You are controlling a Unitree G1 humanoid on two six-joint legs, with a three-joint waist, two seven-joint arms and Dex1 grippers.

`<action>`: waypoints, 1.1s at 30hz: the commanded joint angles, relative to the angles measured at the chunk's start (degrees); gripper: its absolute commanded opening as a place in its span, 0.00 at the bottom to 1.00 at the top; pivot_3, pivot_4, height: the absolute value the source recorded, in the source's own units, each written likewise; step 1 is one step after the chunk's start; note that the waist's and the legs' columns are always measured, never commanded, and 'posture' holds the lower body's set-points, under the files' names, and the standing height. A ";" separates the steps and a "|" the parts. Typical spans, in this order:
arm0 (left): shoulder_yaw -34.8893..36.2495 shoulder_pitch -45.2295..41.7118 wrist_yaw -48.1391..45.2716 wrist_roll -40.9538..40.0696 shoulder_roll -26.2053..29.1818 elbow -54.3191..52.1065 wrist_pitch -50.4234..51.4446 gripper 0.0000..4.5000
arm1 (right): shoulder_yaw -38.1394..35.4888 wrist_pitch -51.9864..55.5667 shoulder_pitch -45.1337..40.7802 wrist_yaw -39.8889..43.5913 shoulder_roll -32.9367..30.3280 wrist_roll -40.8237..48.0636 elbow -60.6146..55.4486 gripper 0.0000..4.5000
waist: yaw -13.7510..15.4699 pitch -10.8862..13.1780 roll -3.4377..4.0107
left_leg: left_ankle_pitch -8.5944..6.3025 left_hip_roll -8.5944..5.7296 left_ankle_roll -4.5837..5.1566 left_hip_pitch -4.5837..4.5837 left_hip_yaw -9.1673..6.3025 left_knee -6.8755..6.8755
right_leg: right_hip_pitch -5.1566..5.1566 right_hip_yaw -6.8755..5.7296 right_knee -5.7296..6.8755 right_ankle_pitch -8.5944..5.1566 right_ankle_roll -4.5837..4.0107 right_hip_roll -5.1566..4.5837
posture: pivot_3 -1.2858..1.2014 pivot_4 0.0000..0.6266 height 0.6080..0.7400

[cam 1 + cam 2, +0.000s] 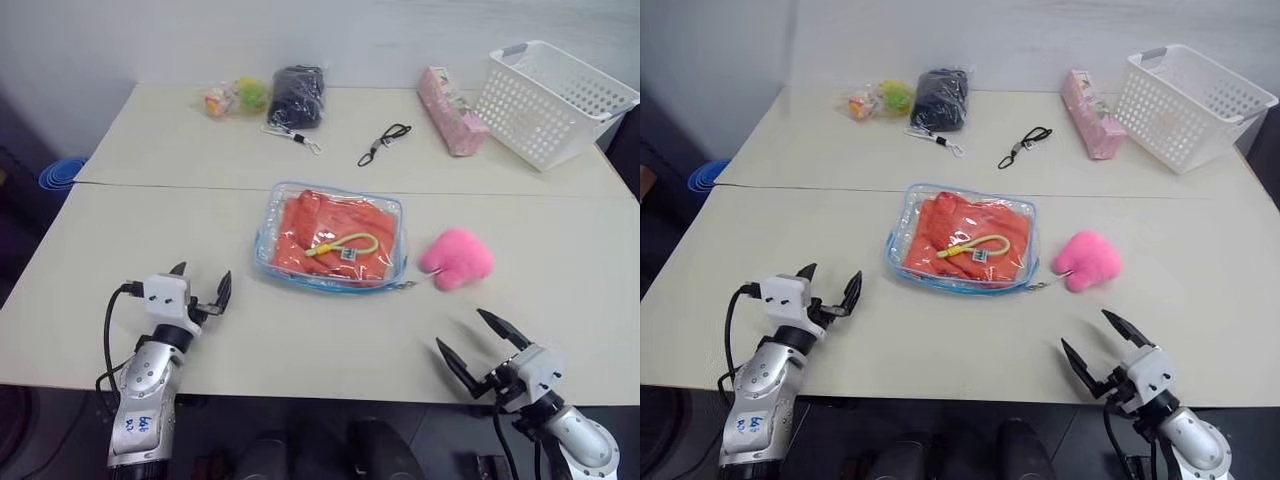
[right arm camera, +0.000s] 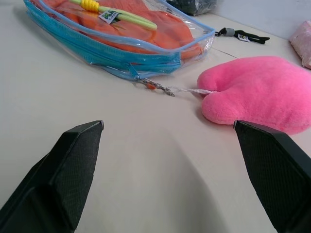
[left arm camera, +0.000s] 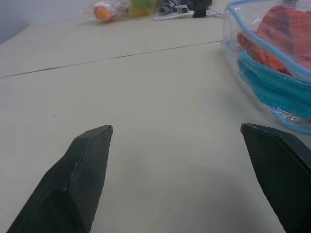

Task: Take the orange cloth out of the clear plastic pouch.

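We are holding our left gripper (image 1: 203,282) and right gripper (image 1: 473,336) wide open and empty near the table edge, flanking the clear plastic pouch (image 1: 392,215) lying mid-table, the orange cloth (image 1: 300,235) zipped inside, presumably readying our approach.

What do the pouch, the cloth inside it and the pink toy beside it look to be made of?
The clear plastic pouch: glossy see-through plastic film, likely vinyl, with glare streaks and light-blue woven-looking zipper trim. The orange cloth: soft matte fabric, folded and creased inside. The pink plush toy: fuzzy pile, probably synthetic fleece, with a soft blurred outline.
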 commanded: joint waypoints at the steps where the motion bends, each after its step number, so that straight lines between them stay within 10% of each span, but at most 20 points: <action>1: -0.65 -0.50 -1.88 -0.38 1.02 -0.96 -1.19 0.99 | 0.15 -1.24 0.41 0.64 -0.12 0.84 -0.99 1.00 | 0.01 0.00 0.00 | 0.00 0.00 0.00 0.00 0.00 0.00 | 0.00 0.00 0.00 0.00 0.00 0.00 | 0.52 0.24 1.00; 19: 1.47 -2.85 -25.57 -11.68 15.85 0.39 0.36 0.99 | 3.57 4.04 0.07 4.97 -2.35 5.48 -8.40 1.00 | -0.07 0.00 0.00 | 0.01 0.01 -0.02 0.01 -0.04 0.07 | -0.01 -0.02 0.14 -0.01 -0.01 0.00 | 0.52 0.24 1.00; 25: -4.99 -20.12 -39.17 -16.96 23.70 6.98 9.96 0.99 | 2.15 8.68 -3.03 4.57 -3.13 12.33 -17.11 1.00 | 0.41 0.00 0.00 | 0.01 0.00 -0.02 -0.02 -0.11 0.21 | -0.01 -0.10 0.27 -0.02 -0.04 -0.06 | 0.52 0.24 1.00; 33: -20.11 -48.42 -48.35 -6.51 12.29 34.84 4.26 0.99 | 0.22 10.44 -4.60 3.24 -2.60 14.80 -20.76 1.00 | 0.74 0.01 -0.07 | 0.00 -0.09 0.02 -0.31 -0.15 0.61 | -0.08 -0.23 0.46 0.04 0.07 0.08 | 0.52 0.24 1.00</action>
